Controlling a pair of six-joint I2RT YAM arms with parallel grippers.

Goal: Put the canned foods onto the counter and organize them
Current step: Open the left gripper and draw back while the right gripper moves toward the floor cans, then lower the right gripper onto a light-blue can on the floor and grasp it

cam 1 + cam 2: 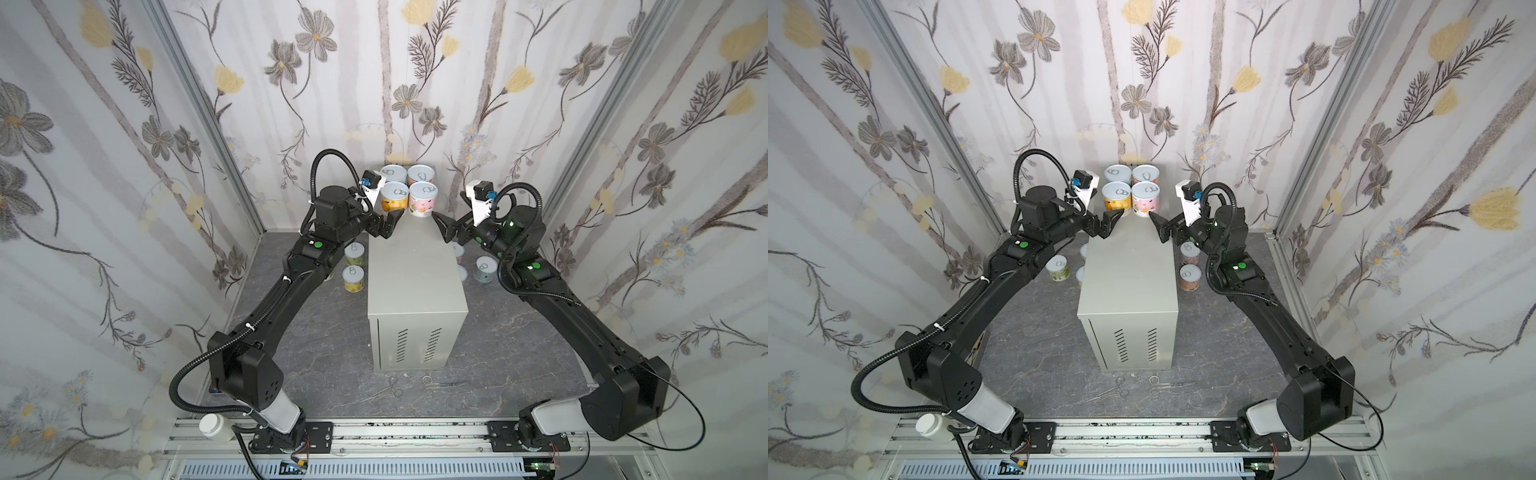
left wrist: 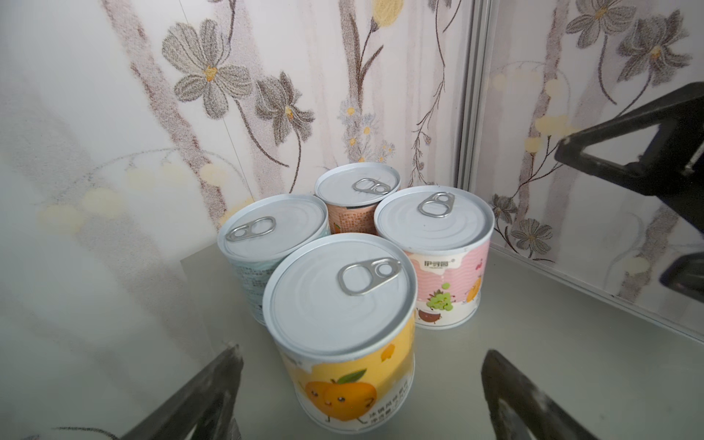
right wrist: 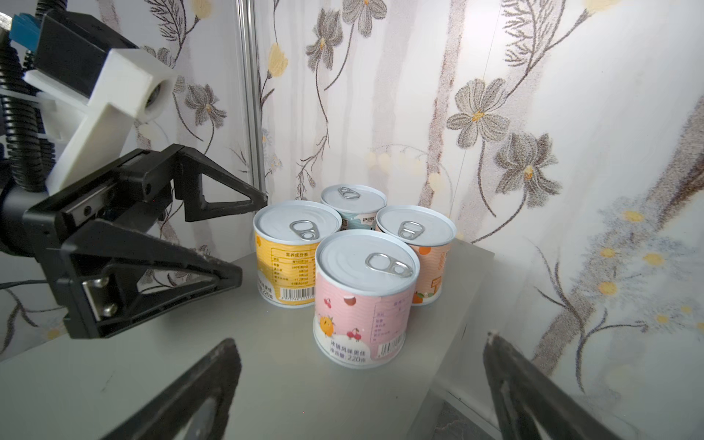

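**Enclosure.** Flowered wallpaper (image 1: 124,166) covers the walls. The floor (image 1: 498,353) is dark and veined like stone.

**Counter.** The counter (image 1: 415,266) is a tall light-grey metal box with a flat matte top and slanted vent slots on its front.

**Grippers.** The left gripper (image 1: 394,224) and right gripper (image 1: 440,227) have black, angular, triangular fingers. Both hang over the counter top with jaws spread wide, holding nothing. The right wrist view shows the left gripper side-on, its fingers well apart.

**Canned foods.** In both top views four canned foods stand upright in a tight two-by-two block at the counter's far end, and the others stand on the floor beside it.
- In a top view a light-blue floor can (image 1: 484,269) shows to the right of the counter.
- In a top view a brown floor can (image 1: 1190,277) stands there in full, with another just behind it.
- The wrist views best show the glossy paper labels. The yellow can (image 2: 343,343) bears smiling fruit, and the pink can (image 3: 364,297) carries barcodes and print.
- Behind them stand the light-blue can (image 2: 266,244) and the orange can (image 2: 356,205).

**Small items.** A white-capped bottle (image 1: 216,426) lies by the rail, and thin steel scissors (image 1: 384,390) lie on the floor. Each ridged silver lid carries a ring pull tab (image 2: 367,274).
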